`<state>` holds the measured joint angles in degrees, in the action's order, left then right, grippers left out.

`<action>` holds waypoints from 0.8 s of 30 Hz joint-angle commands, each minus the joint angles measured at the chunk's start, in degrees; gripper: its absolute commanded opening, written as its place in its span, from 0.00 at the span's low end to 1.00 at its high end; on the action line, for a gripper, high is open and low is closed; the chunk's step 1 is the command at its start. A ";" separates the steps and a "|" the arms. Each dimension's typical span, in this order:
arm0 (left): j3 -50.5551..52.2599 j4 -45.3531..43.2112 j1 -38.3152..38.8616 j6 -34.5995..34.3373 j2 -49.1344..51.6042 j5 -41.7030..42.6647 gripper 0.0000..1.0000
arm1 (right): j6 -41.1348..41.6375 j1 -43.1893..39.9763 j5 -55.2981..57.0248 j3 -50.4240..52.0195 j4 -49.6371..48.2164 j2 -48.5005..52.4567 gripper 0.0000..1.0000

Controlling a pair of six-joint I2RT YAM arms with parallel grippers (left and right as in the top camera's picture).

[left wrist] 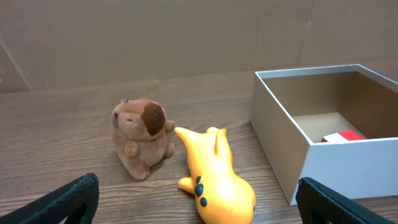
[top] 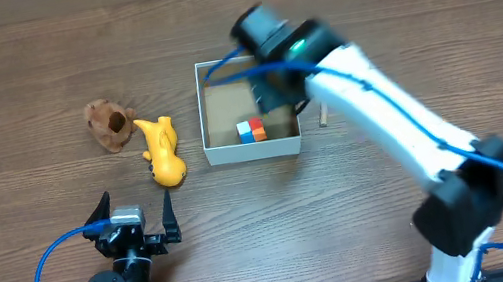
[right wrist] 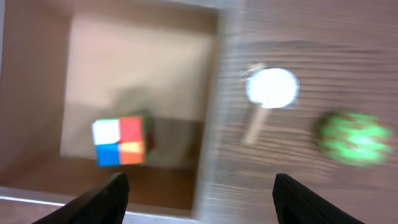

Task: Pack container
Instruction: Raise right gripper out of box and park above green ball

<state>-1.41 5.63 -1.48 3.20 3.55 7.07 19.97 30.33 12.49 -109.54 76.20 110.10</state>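
The right gripper (right wrist: 198, 190) hovered above the container (top: 255, 149), jaws open and empty, seemingly because the cube (top: 251, 131) lay packed inside; the left gripper (top: 137, 205) sat near the yellow toy (top: 164, 155), jaws wide, empty.

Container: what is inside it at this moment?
One small multicoloured cube lies on the brown floor of the container, near its front wall. From overhead, the right gripper covers the far right corner, hiding that part.
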 commanded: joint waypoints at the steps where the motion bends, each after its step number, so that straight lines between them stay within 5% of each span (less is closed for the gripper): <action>1: 0.28 -0.07 0.37 0.66 0.09 0.00 1.00 | 2.64 -9.40 2.43 -4.22 4.52 -3.28 0.77; 11: 0.28 -0.07 0.39 0.68 0.09 0.00 1.00 | -0.68 -25.92 -3.56 2.27 1.16 -3.28 0.84; 19: 0.28 -0.07 0.37 0.68 0.09 0.00 1.00 | -0.42 -25.77 -4.92 10.14 -2.47 -3.28 0.83; 24: 0.28 -0.07 0.39 0.66 0.09 0.00 1.00 | -0.42 -24.92 -5.11 15.02 -6.10 -3.28 0.93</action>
<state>-1.41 5.65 -1.48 3.20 3.55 7.09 19.49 4.71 7.75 -96.84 71.20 107.24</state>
